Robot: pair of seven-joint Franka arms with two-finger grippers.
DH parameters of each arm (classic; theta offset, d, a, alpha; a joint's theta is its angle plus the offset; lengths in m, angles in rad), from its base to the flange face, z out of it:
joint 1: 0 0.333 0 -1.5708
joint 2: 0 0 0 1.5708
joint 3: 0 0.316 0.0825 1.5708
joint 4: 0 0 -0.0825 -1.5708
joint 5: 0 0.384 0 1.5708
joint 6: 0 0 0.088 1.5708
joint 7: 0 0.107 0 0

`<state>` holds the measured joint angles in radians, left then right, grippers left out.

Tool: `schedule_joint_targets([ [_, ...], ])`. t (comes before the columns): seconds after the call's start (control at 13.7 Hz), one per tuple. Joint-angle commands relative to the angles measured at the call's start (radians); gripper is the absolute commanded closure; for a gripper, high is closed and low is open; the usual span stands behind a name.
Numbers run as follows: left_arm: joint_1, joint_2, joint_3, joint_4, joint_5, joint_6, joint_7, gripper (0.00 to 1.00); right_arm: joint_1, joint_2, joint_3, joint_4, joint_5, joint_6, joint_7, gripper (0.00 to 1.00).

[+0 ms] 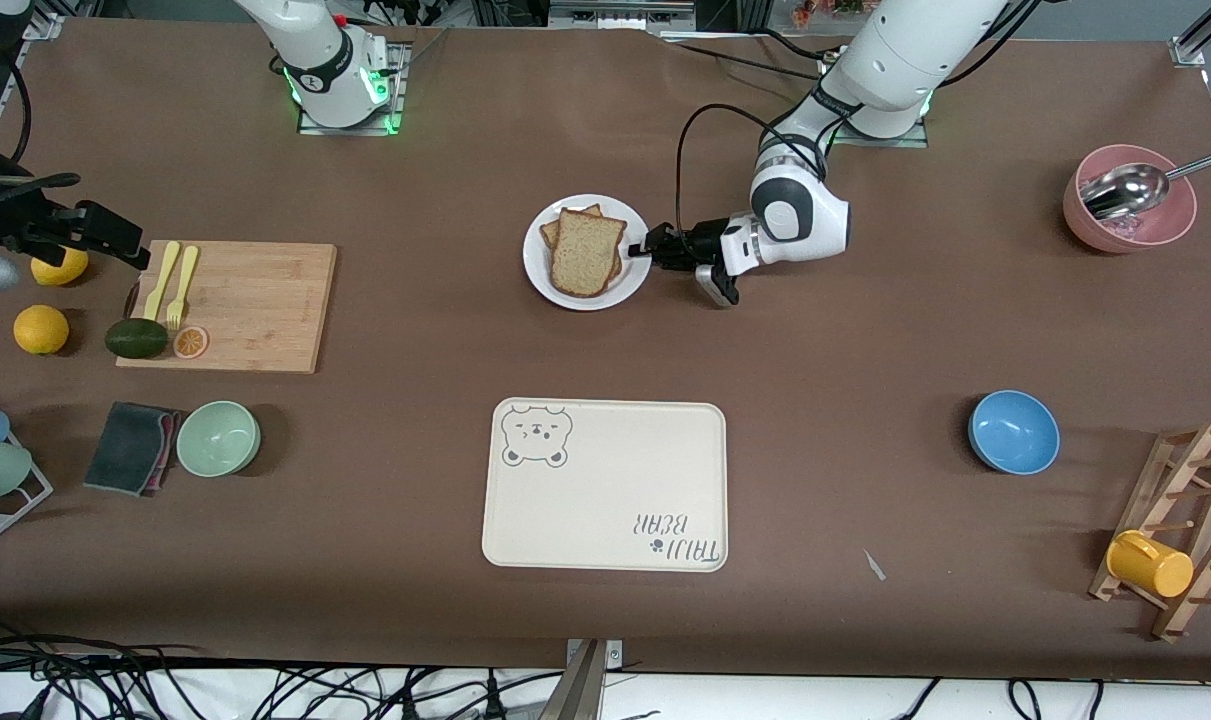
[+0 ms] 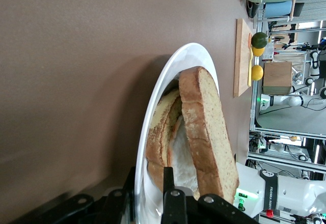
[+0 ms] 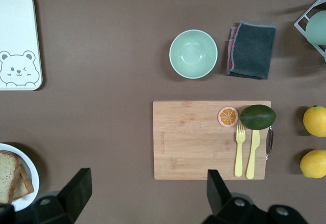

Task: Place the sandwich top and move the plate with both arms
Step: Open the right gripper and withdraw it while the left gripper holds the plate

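Closing on the round white plate (image 1: pixel 540 272) rim, left gripper (image 1: pixel 649 247); right gripper (image 3: pixel 147 193) spread empty.

High front camera looks down across the whole tabletop (image 1: pixel 865 330) toward both arm bases. Left wrist camera sits low and very close at the plate (image 2: pixel 153 112) rim, looking along the tabletop. Right wrist camera hangs high, looking straight down on the cutting board (image 3: pixel 193 137). All three views catch that plate and board.
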<state>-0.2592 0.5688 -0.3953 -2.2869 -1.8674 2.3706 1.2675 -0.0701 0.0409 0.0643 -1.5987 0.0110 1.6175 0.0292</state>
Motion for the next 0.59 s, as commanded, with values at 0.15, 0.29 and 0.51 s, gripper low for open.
schedule_joint_targets([
  [0.15,-0.009,0.006,0.0,0.015,-0.061,0.018,0.021,1.0,0.016,-0.013,-0.006,-0.021,-0.008,0.016,0.001,0.0],
  [0.29,-0.005,0.003,0.0,0.014,-0.062,0.018,0.02,1.0,0.016,-0.013,-0.006,-0.021,-0.006,0.015,0.0,0.0],
  [0.51,0.003,-0.007,0.0,0.012,-0.061,0.018,0.018,1.0,0.016,-0.01,-0.008,-0.02,-0.005,0.016,-0.009,0.0],
])
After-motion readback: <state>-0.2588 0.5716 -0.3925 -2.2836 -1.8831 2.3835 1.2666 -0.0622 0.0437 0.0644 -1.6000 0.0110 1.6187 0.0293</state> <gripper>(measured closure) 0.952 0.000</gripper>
